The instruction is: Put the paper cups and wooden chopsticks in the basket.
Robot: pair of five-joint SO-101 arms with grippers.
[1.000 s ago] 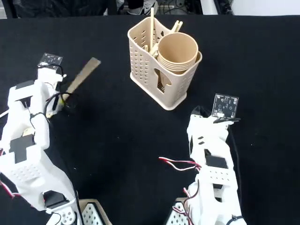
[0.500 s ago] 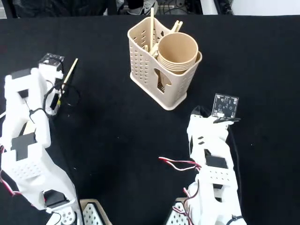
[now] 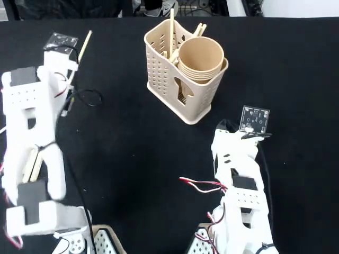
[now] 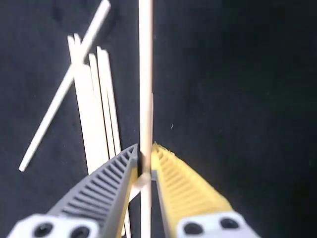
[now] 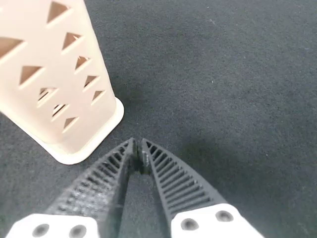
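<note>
Black table, slim chopstick, ribbed pincer

I see the basket at the far middle of the table. The paper cups sit nested in its right compartment, with upright chopsticks in the one behind. Off to the far left, my left gripper has one chopstick between its fingers. Loose chopsticks lie beside it, probably on the table underneath. My right gripper sits just in front of the basket's base.
</note>
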